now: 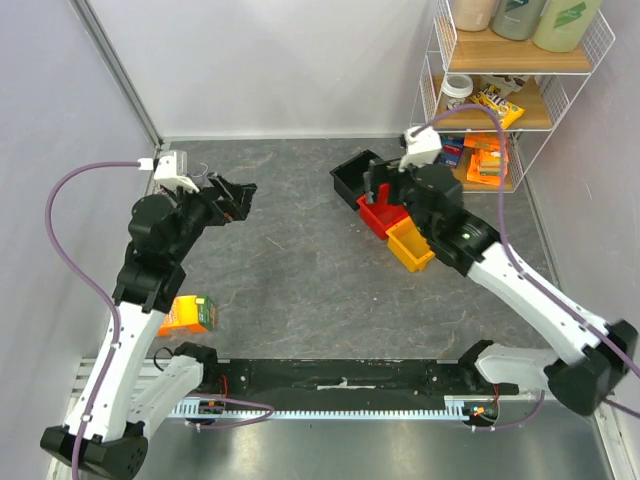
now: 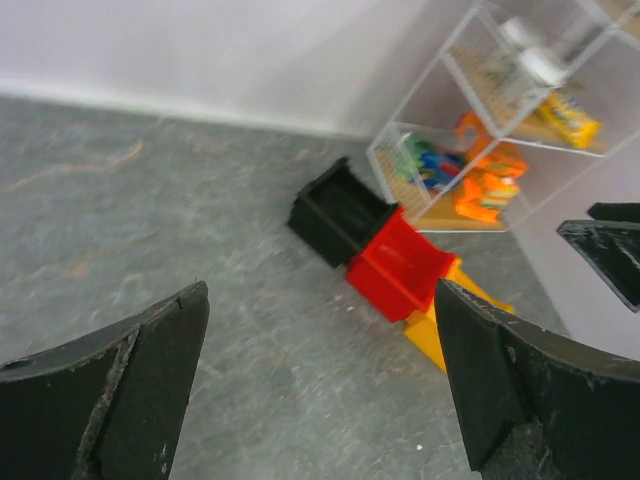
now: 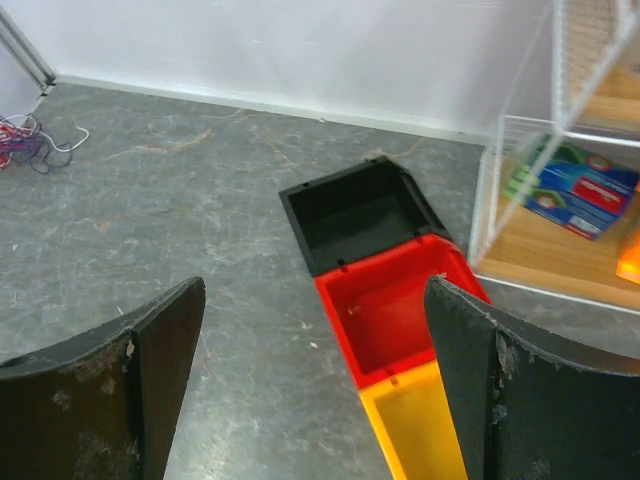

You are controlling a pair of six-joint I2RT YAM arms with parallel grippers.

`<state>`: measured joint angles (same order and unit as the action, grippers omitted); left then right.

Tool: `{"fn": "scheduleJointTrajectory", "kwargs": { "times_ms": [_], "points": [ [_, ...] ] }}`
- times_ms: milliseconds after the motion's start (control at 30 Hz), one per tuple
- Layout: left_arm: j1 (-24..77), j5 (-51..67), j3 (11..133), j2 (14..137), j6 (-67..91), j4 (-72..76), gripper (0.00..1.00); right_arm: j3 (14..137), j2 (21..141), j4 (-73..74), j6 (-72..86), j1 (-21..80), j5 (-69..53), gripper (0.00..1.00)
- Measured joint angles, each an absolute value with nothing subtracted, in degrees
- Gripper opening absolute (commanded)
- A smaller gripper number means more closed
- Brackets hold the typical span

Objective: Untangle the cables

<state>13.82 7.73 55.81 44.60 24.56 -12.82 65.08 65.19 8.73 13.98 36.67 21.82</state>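
The cables (image 3: 22,140) are a small tangle of red, purple and white wire on the grey table, far left in the right wrist view near the wall corner. In the top view only a few thin strands (image 1: 203,172) show, beside the left wrist. My left gripper (image 1: 240,197) is open and empty, held above the table; its view (image 2: 320,300) looks toward the bins. My right gripper (image 1: 378,190) is open and empty, above the bins (image 3: 315,290). The tangle does not show in the left wrist view.
A black bin (image 1: 352,175), a red bin (image 1: 385,215) and a yellow bin (image 1: 410,245) stand in a row at the back right. A white wire shelf rack (image 1: 520,90) with snacks stands behind them. An orange and green box (image 1: 190,313) lies near the left arm.
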Motion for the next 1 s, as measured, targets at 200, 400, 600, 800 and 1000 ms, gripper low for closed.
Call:
{"fn": "scheduleJointTrajectory", "kwargs": {
  "times_ms": [200,400,600,800,1000],
  "points": [
    [12.8,-1.7,58.9,52.6,26.6,-20.3,0.99,68.8,77.5,-1.2,13.7,42.2,19.8,0.98],
    [3.4,-6.0,57.0,57.4,33.3,-22.4,0.99,68.8,88.4,-13.0,12.5,48.8,15.5,0.98],
    [-11.3,-2.8,47.6,59.8,44.6,-11.9,0.99,68.3,97.4,-18.7,12.0,52.0,11.0,0.98],
    [-21.3,0.4,40.3,71.9,56.3,4.8,0.98,66.9,99.6,-22.5,9.8,54.7,7.9,0.98],
    [-21.5,-1.7,47.7,87.4,60.7,12.2,0.95,62.4,97.2,-25.9,6.1,54.3,7.7,0.98]
  ]
}}
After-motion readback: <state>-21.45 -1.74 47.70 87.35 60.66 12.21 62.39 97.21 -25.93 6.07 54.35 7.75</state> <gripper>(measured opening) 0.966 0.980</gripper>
